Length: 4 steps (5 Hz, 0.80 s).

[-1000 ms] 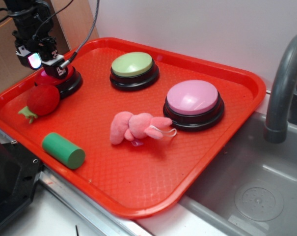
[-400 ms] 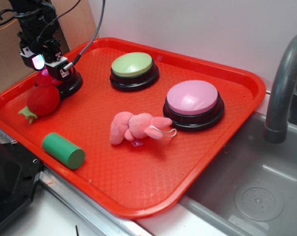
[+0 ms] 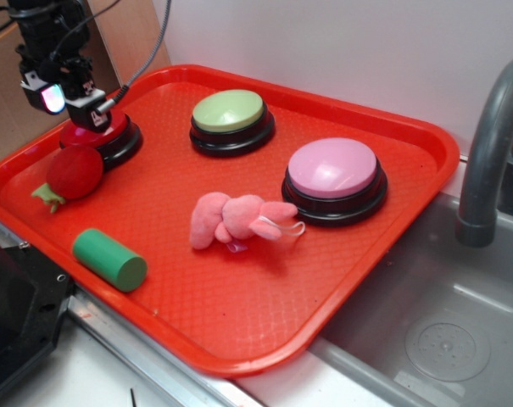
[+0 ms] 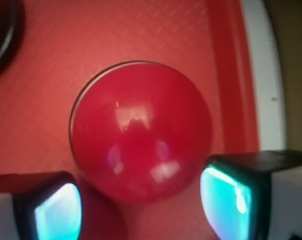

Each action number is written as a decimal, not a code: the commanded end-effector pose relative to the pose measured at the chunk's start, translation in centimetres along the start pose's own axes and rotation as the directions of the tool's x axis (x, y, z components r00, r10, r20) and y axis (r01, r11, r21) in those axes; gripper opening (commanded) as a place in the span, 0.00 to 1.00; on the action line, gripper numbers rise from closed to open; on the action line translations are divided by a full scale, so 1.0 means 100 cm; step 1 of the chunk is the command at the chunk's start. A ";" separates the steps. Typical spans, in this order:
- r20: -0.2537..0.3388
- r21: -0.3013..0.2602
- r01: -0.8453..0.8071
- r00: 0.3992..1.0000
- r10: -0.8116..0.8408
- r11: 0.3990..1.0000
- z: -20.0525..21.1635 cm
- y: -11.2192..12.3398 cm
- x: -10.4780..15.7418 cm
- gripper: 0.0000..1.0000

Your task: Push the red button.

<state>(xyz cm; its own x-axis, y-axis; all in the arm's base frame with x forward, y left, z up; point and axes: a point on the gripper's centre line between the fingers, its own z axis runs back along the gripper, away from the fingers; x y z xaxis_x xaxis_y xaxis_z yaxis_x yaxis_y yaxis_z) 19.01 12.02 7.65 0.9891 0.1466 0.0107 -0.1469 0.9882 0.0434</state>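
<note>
- The gripper [image 3: 69,106] hangs at the far left corner of the red tray [image 3: 409,182], just above the red button [image 3: 103,133]; a second ago it sat lower, right on the cap, so it has lifted and drifted a little left.
- From the wrist view the red button [image 4: 141,132] fills the middle, its glossy dome clear between the two glowing fingertips [image 4: 225,200], which stand apart on either side with nothing held: the tool is spread open.
- The button sits on its black ring at the tray's far left, just behind the plush strawberry [image 3: 72,172], which lies near it on the near side.
- My reading: the downward press has most likely been made already and the arm is backing off; nothing here shows whether the button actually clicked.
- The green button [image 3: 229,111], pink button [image 3: 332,168], pink plush toy [image 3: 237,219] and green cylinder [image 3: 109,259] lie where they did before, untouched.
- If the press did not register, another straight descent onto the dome's centre would be needed.
</note>
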 end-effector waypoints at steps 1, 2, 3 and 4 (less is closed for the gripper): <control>0.061 0.036 0.003 0.998 -0.006 0.999 0.037 -0.001 0.005 1.00; 0.068 0.035 0.010 0.998 -0.013 0.999 0.045 -0.005 0.005 1.00; 0.076 0.039 0.014 0.997 -0.017 0.999 0.051 -0.007 0.006 1.00; 0.083 0.044 0.024 0.996 -0.028 0.999 0.057 -0.012 0.007 1.00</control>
<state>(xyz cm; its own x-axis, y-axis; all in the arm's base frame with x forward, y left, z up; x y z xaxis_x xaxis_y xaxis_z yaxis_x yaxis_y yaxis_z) 18.95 10.02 11.51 0.9918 0.1262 0.0190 -0.1271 0.9900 0.0612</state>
